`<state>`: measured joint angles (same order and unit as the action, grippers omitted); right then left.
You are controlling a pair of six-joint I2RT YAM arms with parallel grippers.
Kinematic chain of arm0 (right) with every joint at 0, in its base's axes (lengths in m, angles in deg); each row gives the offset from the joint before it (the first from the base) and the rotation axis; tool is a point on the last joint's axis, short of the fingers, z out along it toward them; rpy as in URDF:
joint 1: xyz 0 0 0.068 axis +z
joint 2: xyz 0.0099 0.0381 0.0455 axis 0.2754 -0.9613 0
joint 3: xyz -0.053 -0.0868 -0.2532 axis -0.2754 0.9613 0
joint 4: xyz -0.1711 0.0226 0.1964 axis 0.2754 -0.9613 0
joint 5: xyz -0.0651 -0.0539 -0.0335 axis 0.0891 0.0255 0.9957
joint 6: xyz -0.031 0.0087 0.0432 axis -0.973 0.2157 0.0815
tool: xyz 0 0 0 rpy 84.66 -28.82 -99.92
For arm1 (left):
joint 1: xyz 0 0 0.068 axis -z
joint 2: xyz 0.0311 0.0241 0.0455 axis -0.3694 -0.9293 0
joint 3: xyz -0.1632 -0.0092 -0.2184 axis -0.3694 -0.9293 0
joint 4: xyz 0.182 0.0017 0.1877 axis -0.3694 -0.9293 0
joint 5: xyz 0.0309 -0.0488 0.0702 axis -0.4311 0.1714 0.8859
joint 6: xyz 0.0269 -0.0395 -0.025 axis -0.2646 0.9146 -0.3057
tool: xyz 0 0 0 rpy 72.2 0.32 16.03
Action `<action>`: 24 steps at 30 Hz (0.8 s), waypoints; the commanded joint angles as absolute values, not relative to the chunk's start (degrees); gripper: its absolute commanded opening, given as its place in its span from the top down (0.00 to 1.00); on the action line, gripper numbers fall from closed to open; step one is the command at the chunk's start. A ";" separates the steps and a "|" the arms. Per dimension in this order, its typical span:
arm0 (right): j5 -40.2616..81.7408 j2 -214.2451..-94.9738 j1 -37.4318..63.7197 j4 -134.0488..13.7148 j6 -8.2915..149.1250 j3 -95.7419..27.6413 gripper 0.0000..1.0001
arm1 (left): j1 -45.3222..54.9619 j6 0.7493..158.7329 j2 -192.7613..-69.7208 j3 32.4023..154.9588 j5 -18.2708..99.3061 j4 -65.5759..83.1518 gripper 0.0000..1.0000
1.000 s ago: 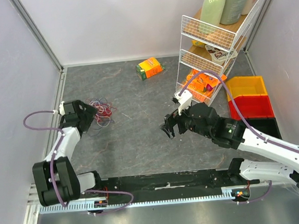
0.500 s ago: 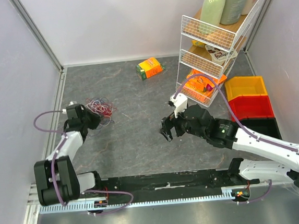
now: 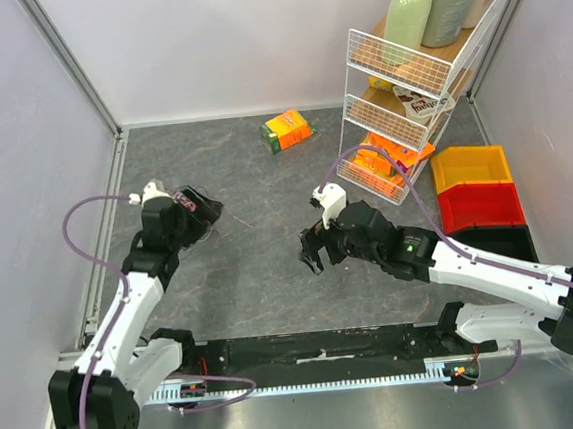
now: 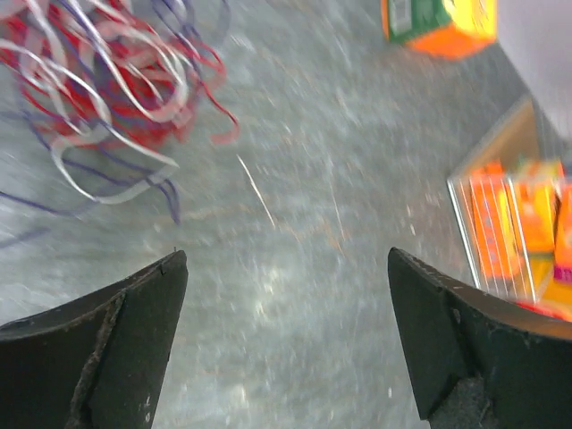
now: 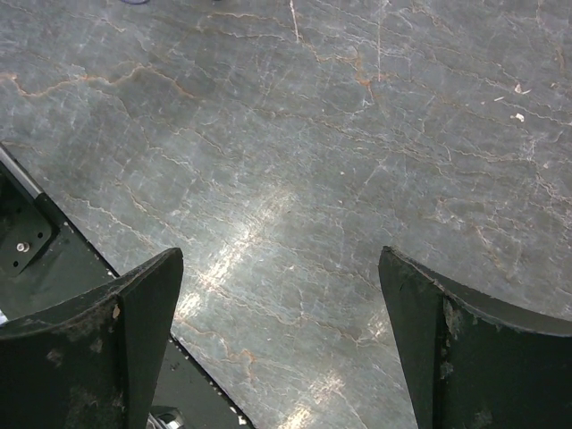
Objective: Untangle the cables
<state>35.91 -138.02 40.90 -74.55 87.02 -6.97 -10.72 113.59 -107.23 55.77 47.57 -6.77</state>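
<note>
Rack: white wire rack [image 3: 391,63] at the far right of the table [image 3: 254,192]. Bottles [image 3: 409,8] stand on its top tier, a snack packet [image 3: 421,108] lies in the middle tier, and orange packs [image 3: 382,162] fill the bottom one.
Bins: yellow bin [image 3: 473,166], red bin [image 3: 482,207] and black bin [image 3: 505,244] sit in a row just beside the rack. I can't make out their contents from here.
Loose box: an orange box [image 3: 288,130] lies on the table near the back wall, outside any container.
Cables: the cables [image 4: 107,80] are a red, white and dark tangle on the table. They show at the upper left of my left wrist view, ahead of the fingers and not touching them.
Change, left: a second ago my left arm was already reaching out low by the wall. Now it's higher, and the left pincer [image 4: 284,268] has swung right, over the tangle. From above, the pile that showed clearly before is mostly covered, probably under the pincer head.
Change, right: my right pincer [image 5: 279,259] has drifted left and a touch nearer, away from the rack.
Left pincer: spread wide, nothing between the fingers, angled down at the table just short of the cables.
Right pincer: spread wide too, holding nothing, over bare table near the middle and well apart from the cables.
Right arm pose: it reaches in low from the right, forearm running left toward the centre.
</note>
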 commanded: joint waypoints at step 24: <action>37.51 -135.49 41.06 -72.32 88.82 -5.00 0.02 | -13.36 116.24 -122.65 52.98 33.13 7.05 0.98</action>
<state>36.59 -133.76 40.92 -74.60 87.28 -4.94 -22.26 118.05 -131.84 55.88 36.64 8.33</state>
